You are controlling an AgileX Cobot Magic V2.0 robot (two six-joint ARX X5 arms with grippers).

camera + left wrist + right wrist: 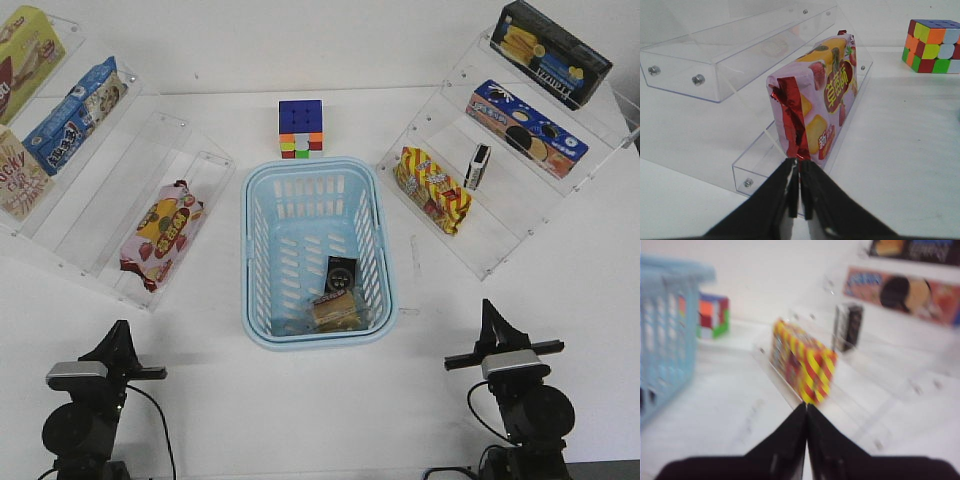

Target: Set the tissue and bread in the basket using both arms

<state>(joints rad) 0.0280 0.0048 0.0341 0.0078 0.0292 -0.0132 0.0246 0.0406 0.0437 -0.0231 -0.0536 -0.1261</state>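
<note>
The light blue basket (247, 250) stands in the middle of the table; its side also shows in the right wrist view (665, 330). Inside it, near its front right corner, lie the black tissue pack (341, 270) with a pale round mark and the wrapped tan bread (335, 311) just in front of it. My left gripper (119, 328) is shut and empty at the near left, pointing at the strawberry packet (820, 105) from close by (799, 162). My right gripper (488, 306) is shut and empty at the near right (806, 407).
Clear acrylic shelves flank the basket. The left shelf (100, 255) holds the pink-red strawberry packet (160, 235) and snack boxes. The right shelf (480, 255) holds a yellow-red snack bag (432, 190), a small upright black-and-white pack (479, 166) and biscuit boxes. A colour cube (301, 129) sits behind the basket.
</note>
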